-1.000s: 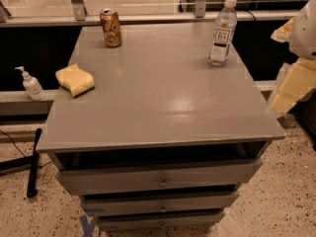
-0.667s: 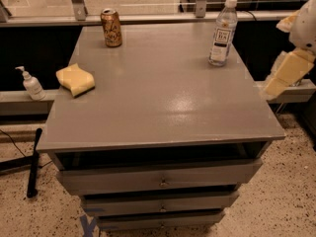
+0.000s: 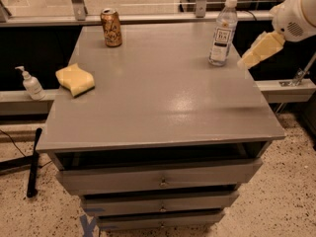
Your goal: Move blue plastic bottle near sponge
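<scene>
The blue plastic bottle (image 3: 223, 31) stands upright near the far right edge of the grey table top (image 3: 163, 98); it is clear, with a white cap and a white label. The sponge (image 3: 75, 79), pale yellow with wavy edges, lies flat at the table's left edge. My gripper (image 3: 257, 51) hangs at the far right, just right of the bottle at about the height of its lower half, and is apart from it. It holds nothing that I can see. The white arm (image 3: 298, 14) rises behind it at the top right.
A gold-brown drink can (image 3: 111, 27) stands at the table's far left. A small white pump dispenser (image 3: 31, 84) sits on a low ledge left of the table. Drawers (image 3: 160, 181) are below the top. A black pole (image 3: 33, 162) leans on the floor at left.
My gripper has moved to the left, from beside the table's right edge toward the bottle. The bottle, sponge and can have not moved.
</scene>
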`<state>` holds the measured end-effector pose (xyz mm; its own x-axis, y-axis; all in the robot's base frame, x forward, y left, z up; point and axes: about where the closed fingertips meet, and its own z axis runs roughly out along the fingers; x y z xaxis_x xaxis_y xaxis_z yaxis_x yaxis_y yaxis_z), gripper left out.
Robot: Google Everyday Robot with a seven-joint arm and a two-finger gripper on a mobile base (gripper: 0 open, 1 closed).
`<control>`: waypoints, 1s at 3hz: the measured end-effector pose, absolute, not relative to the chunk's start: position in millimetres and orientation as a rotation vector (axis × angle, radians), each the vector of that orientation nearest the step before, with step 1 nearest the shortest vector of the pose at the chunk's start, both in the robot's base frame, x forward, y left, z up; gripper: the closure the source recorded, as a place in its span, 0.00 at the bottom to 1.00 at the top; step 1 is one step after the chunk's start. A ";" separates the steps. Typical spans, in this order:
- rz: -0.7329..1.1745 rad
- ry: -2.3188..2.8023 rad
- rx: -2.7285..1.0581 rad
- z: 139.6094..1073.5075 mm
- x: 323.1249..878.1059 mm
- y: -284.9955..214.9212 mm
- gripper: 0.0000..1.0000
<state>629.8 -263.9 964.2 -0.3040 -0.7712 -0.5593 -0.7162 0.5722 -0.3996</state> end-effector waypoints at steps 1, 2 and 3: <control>-0.027 2.029 -1.064 960.1 669.9 -262.8 0.00; 0.062 1.968 -0.958 952.4 702.2 -258.9 0.00; 0.136 1.908 -0.872 949.3 727.1 -260.1 0.00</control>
<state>727.1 -260.1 949.3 -0.2476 -0.5111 -0.8231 -0.6229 0.7347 -0.2688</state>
